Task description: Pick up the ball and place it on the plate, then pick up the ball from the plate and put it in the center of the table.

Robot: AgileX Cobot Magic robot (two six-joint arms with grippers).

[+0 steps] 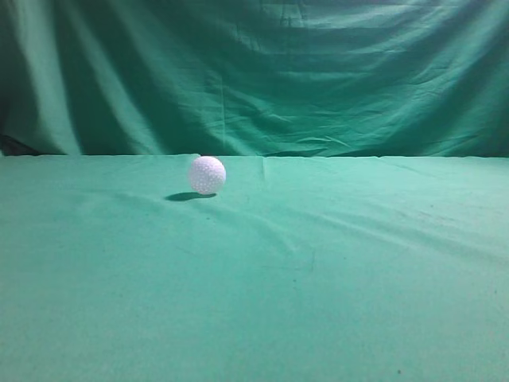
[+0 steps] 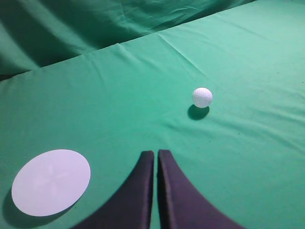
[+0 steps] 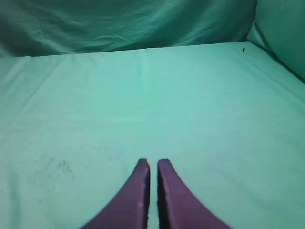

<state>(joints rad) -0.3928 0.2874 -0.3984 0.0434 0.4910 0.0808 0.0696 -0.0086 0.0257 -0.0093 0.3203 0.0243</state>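
On table (image 2: 248, 157), ball (image 2: 202, 97), plate (image 2: 51, 182) well apart

Staged robot test setup, lab-type, not a lived-in room. Table (image 1: 334, 302) fully covered in wrinkled teal-green cloth, darker green curtain (image 1: 318, 72) draped behind it and filling the background. Ahead of the right gripper just cloth; no furniture or walls visible.

Dimpled white ball (image 1: 207, 175) resting free on wrinkled teal-green table (image 1: 318, 278), well apart from flat white round plate (image 2: 51, 182).
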